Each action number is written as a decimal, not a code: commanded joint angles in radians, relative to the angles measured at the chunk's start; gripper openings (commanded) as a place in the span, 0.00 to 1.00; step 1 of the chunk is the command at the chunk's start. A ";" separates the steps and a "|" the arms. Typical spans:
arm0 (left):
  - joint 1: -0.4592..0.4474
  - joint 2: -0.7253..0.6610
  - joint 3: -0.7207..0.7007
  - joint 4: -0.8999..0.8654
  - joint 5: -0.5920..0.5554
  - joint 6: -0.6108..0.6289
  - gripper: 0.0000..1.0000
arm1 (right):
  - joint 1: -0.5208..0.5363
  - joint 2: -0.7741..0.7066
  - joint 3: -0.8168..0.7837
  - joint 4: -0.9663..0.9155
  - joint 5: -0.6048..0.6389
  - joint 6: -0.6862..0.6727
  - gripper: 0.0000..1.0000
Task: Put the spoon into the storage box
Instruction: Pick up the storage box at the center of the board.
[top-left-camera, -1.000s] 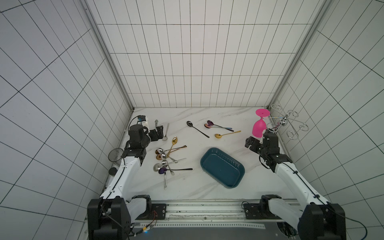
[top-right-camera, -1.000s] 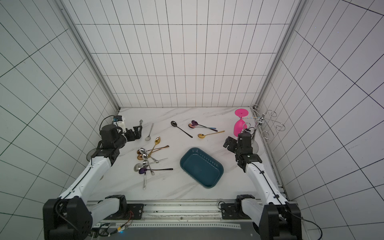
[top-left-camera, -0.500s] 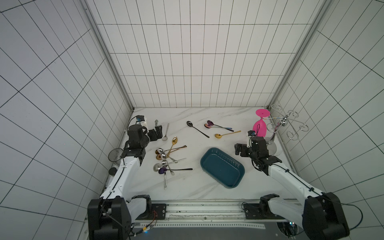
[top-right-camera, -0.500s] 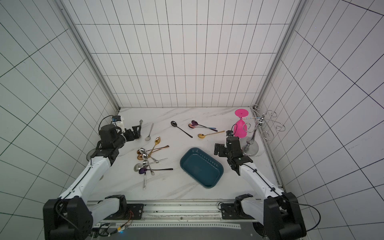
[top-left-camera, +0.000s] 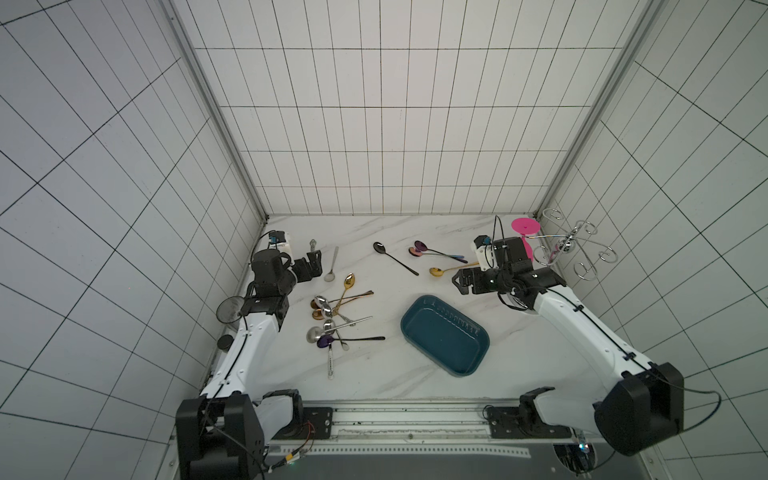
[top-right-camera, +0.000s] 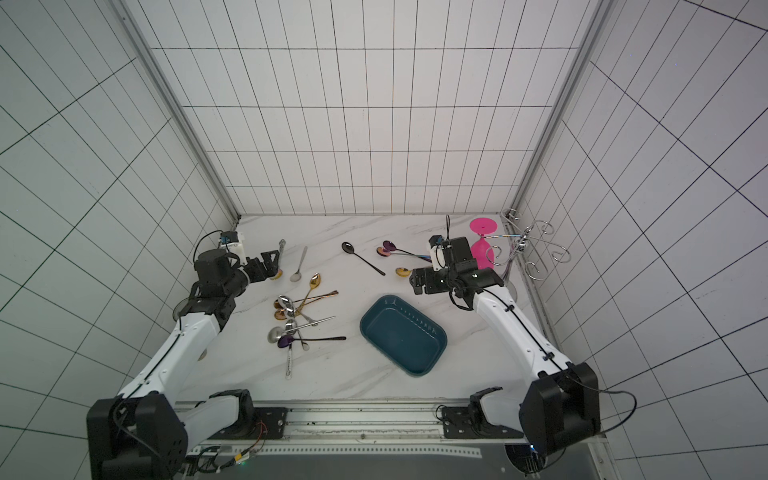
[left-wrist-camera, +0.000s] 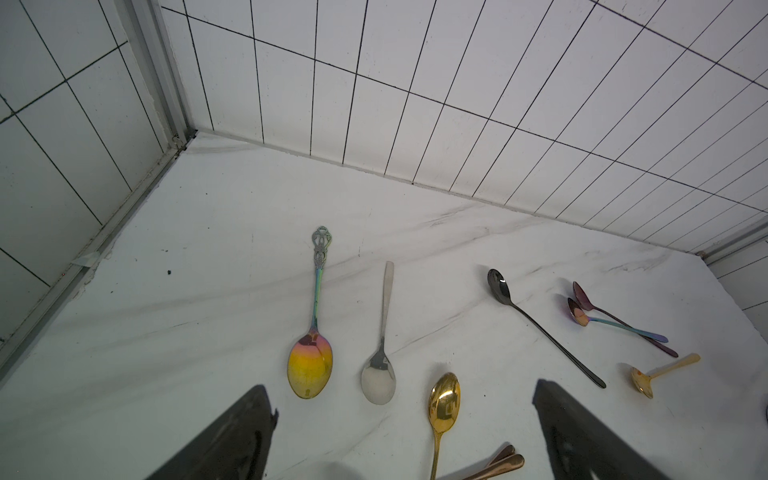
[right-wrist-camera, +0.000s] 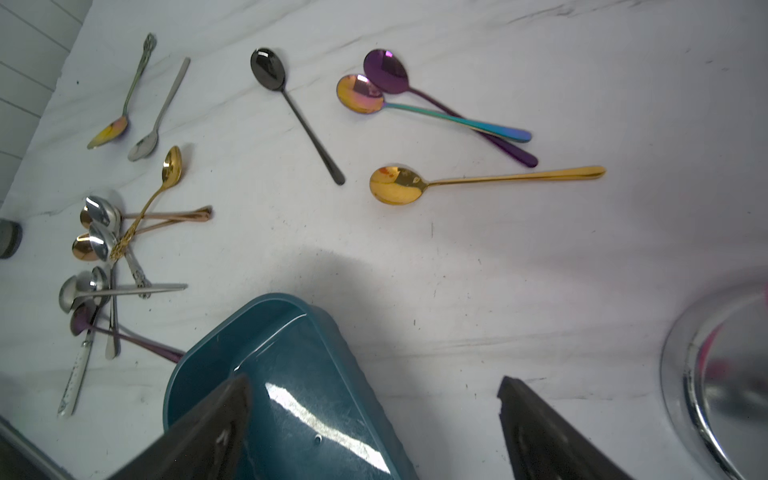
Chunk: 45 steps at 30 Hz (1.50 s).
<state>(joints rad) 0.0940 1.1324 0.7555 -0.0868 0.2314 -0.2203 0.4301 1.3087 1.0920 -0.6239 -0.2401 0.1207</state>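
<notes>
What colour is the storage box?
The storage box is plain dark teal, seen whole in a top view.

The dark teal storage box (top-left-camera: 444, 343) sits empty and skewed; a gold spoon (top-left-camera: 436, 272) lies flat beyond it.

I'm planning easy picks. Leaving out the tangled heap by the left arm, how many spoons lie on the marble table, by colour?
Rainbow-tinted: 2, ornate-handled metal spoon and smooth-handled metal spoon
Silver: 1, plain silver spoon
Black: 1, glossy black spoon
Purple: 1, shiny purple spoon
Gold: 1, plain-handled gold spoon
Total: 6
</notes>
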 joint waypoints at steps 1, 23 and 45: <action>0.007 -0.017 0.021 0.003 0.016 0.004 0.99 | 0.040 0.062 0.063 -0.293 -0.047 -0.048 0.96; 0.046 -0.026 0.024 0.004 0.020 -0.004 0.99 | 0.169 0.359 0.073 -0.186 0.142 -0.119 0.74; 0.047 -0.043 0.020 0.012 0.008 0.000 0.99 | 0.226 0.282 0.088 -0.307 0.193 -0.200 0.00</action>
<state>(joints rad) 0.1375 1.1065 0.7555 -0.0872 0.2459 -0.2214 0.6476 1.6310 1.1240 -0.8516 -0.0608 -0.0513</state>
